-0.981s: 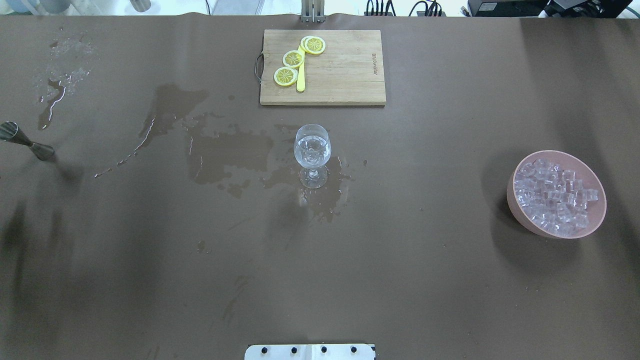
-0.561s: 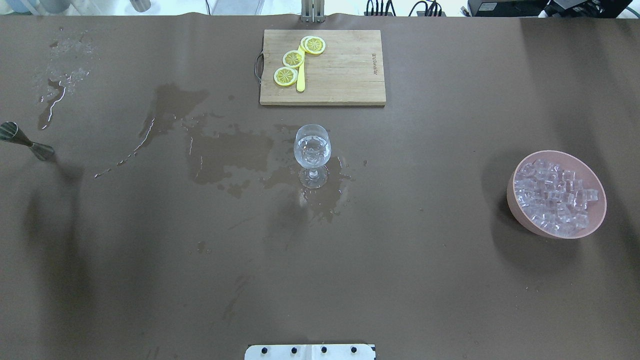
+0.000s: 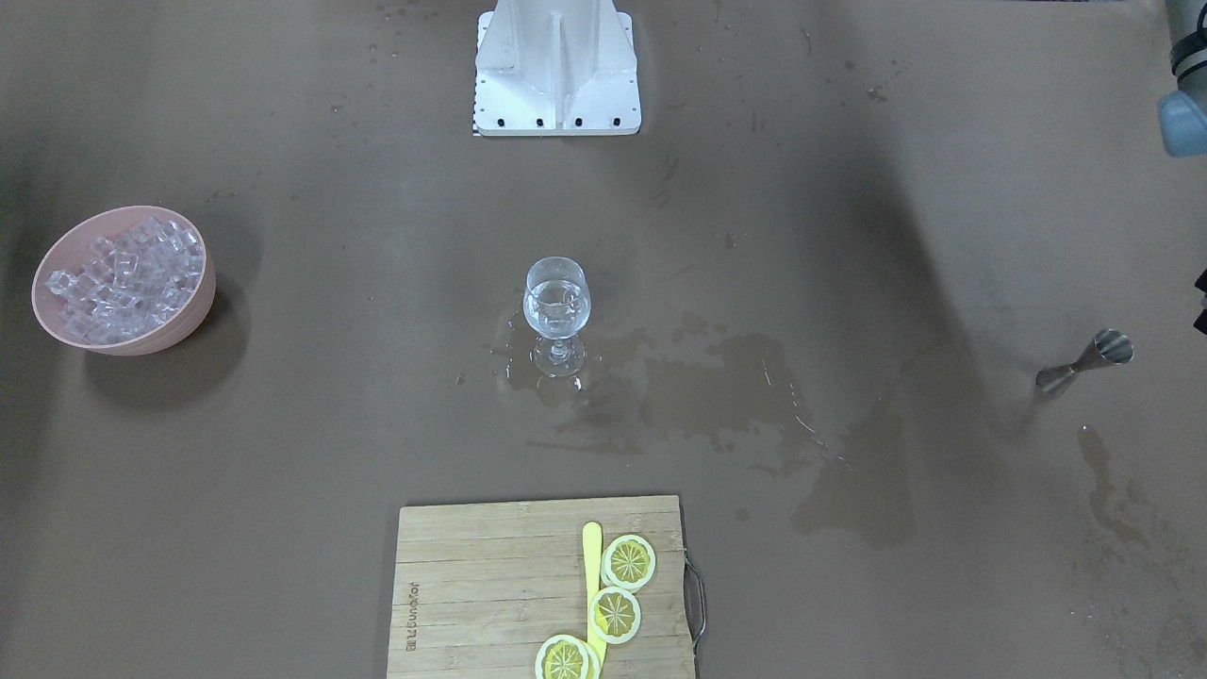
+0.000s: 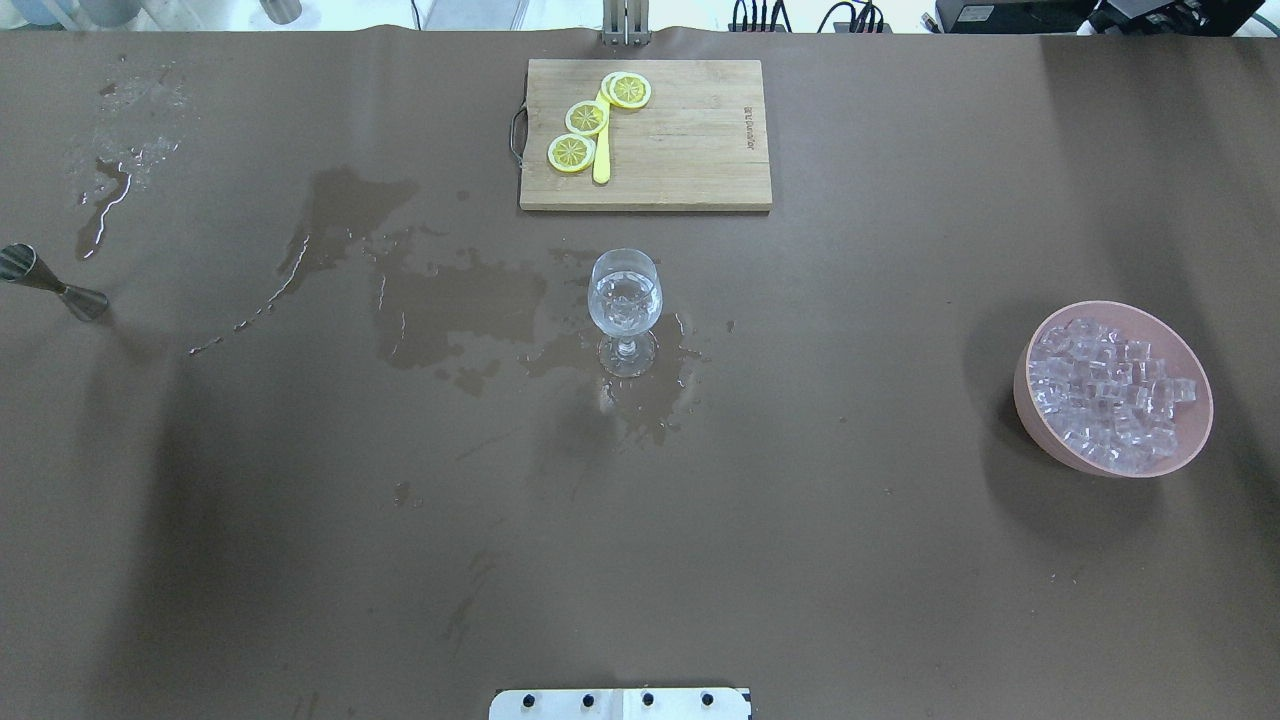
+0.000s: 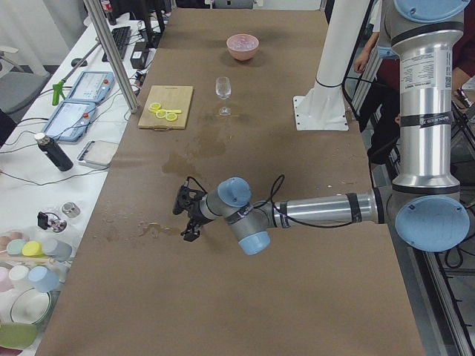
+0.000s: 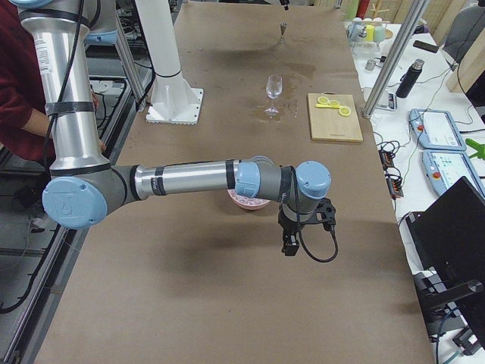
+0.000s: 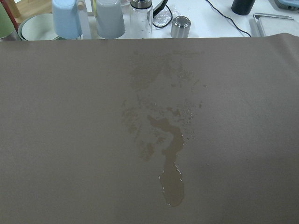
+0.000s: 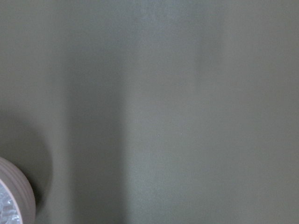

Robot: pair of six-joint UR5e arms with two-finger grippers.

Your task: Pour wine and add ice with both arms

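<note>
- Since a second ago only the shadow [image 4: 230, 520] at the overhead view's left has drifted; glass [image 4: 625, 295], bowl [image 4: 1030, 415] and jigger [image 4: 55, 285] have stayed put.
- Near a spill [image 7: 170, 158] at the table's left end hangs the left gripper [image 5: 185, 219]; the right gripper [image 6: 292, 239] hangs near the bowl.
- Both grippers show only in side views, and both are open.
- Upright mid-table in a puddle [image 4: 650, 400], the glass holds wine [image 4: 624, 303]; any cubes in it are hard to separate from the liquid.
- At the right end, the bowl is heaped with ice [image 4: 1110, 395].

The brown counter [image 4: 800, 520] is wetted by puddles [image 4: 450, 300] beside the standing glass [image 4: 625, 300]. A wooden board [image 4: 690, 150], a pink bowl [image 4: 1035, 425] and a metal jigger [image 4: 60, 289] are also on the counter.
</note>
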